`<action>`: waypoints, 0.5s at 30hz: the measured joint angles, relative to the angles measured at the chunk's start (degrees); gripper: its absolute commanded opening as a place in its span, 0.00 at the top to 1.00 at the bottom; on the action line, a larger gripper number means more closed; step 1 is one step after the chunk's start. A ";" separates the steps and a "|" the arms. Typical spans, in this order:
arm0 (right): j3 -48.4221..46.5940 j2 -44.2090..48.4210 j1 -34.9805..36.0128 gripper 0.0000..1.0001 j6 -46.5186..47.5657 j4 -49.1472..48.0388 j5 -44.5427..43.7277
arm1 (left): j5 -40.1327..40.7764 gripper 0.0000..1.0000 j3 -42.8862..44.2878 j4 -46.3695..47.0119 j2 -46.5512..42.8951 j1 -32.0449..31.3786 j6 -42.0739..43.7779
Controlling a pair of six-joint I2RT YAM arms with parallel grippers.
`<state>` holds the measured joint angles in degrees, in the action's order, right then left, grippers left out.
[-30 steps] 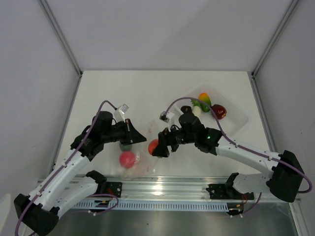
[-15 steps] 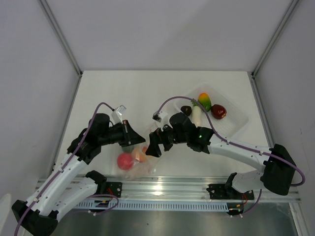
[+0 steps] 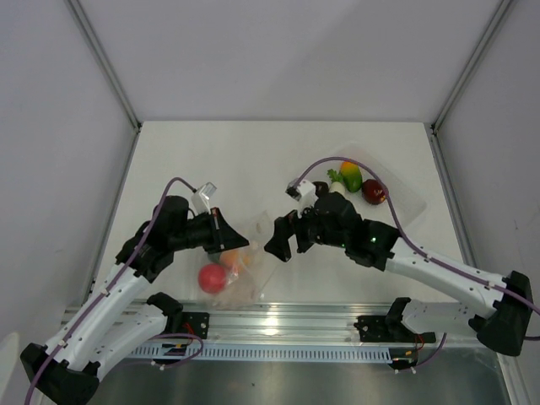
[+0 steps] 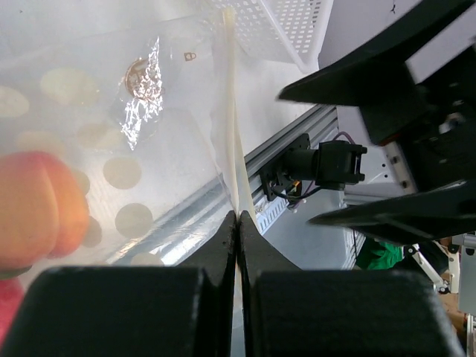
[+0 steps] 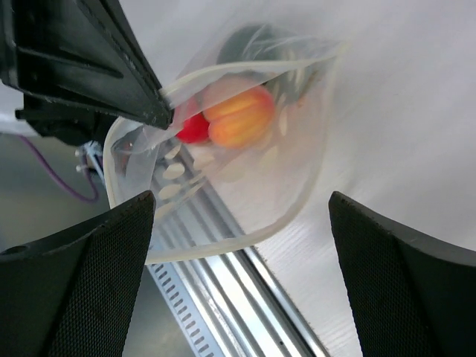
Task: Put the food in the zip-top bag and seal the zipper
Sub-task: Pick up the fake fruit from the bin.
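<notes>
On a white table [image 3: 219,160], walled in pale grey. At the left gripper [image 4: 236,223]: clamped fully together on the zipper [image 4: 231,111], with that pale strip running straight up out of the pinch. At the right gripper [image 5: 242,204]: spread wide, holding nothing, touching nothing, poised just beside the gaping mouth of the zip-top bag [image 5: 297,171]. Inside the bag: peach [image 5: 239,117] pressed against red apple [image 5: 192,130], with a green piece [image 5: 249,44] deeper in. Farther right, in the clear tray [image 3: 409,202]: mango [image 3: 350,175] and dark red piece [image 3: 375,191], well apart from the bag.
</notes>
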<state>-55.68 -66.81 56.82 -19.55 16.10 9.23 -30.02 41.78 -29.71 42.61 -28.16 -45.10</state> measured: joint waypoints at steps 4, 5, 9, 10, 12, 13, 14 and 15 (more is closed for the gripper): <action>-0.85 4.96 -3.21 0.01 0.11 2.69 -6.40 | -0.07 1.00 -0.35 0.11 0.02 -0.02 -0.04; -1.20 6.10 -5.07 0.01 -0.55 3.39 -9.73 | -0.09 0.99 -0.44 0.11 0.02 -0.02 -0.04; -1.42 6.32 -14.43 0.00 -3.65 4.39 -14.40 | -0.11 1.00 -0.55 0.09 0.07 -0.02 -0.07; -1.42 5.70 -18.49 0.01 -5.27 4.92 -15.58 | -0.09 0.99 -0.55 0.11 0.09 -0.04 -0.07; -1.46 4.20 -24.00 0.01 -7.30 5.31 -16.65 | -0.11 0.99 -0.55 0.09 0.07 -0.09 -0.07; -1.46 2.86 -26.67 0.01 -8.22 5.53 -17.40 | -0.11 0.99 -0.55 0.07 0.07 -0.11 -0.07; -1.64 1.36 -28.85 0.01 -9.11 5.95 -17.99 | -0.13 0.99 -0.55 0.02 0.07 -0.11 -0.04; -1.95 -0.02 -30.36 0.01 -9.49 6.38 -18.25 | -0.11 0.99 -0.55 0.00 0.04 -0.11 -0.04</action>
<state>-57.63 -66.83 26.46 -29.04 22.48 -9.02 -30.13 41.23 -29.71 42.65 -28.27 -45.15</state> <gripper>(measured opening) 0.992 0.003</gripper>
